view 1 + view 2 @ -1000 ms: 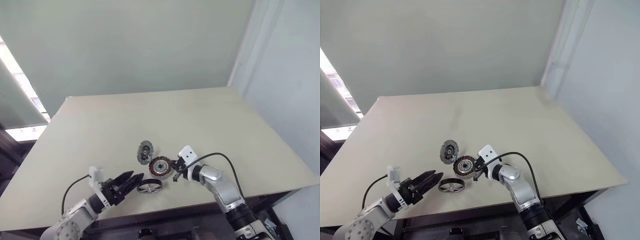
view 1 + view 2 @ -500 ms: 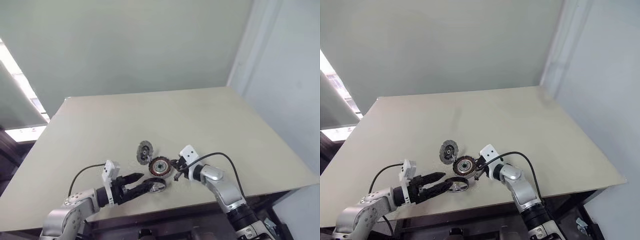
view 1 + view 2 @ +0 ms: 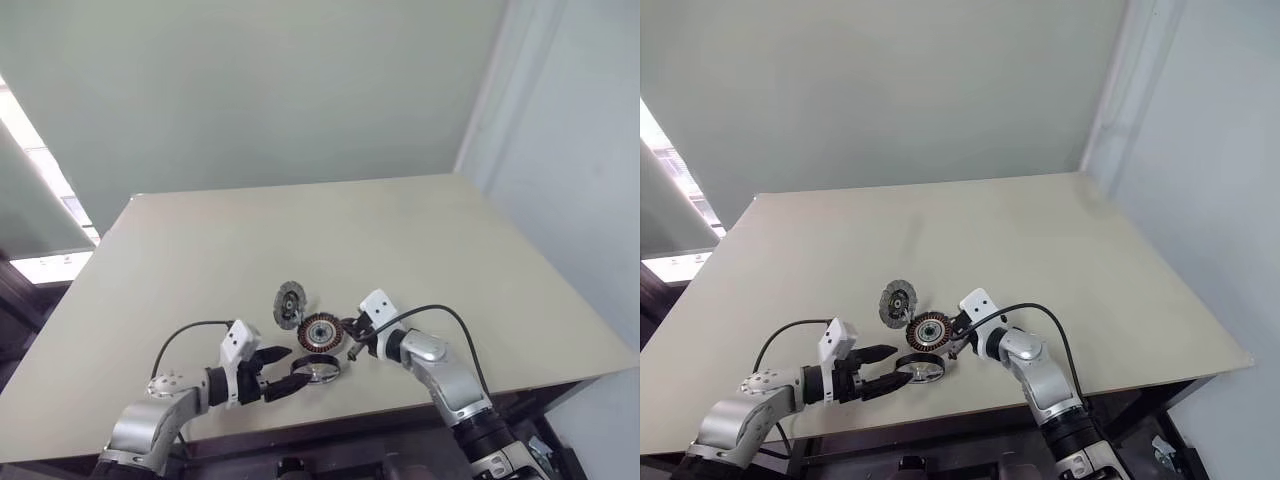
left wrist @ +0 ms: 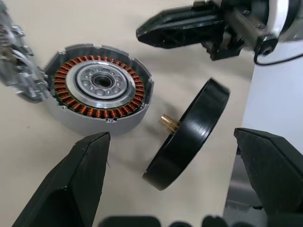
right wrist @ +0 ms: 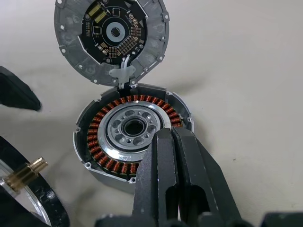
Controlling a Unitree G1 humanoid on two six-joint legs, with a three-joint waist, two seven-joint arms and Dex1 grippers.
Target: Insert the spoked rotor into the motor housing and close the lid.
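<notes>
Low in the head views, the left gripper [image 3: 277, 379] stands wide open, a black finger on either side of the spoked rotor [image 4: 187, 134]. This black-rimmed wheel with a brass shaft stub is tipped on edge, probably so the jaws can close across its rim. Just above it at frame centre lies the motor housing [image 5: 132, 137], a silver cup ringed with copper windings. The right gripper [image 5: 176, 161], fingers pressed together and empty, rests over its near rim, seemingly steadying it. Beyond, touching the housing, the grey segmented lid [image 5: 111, 39] lies open, leaving the cavity free.
</notes>
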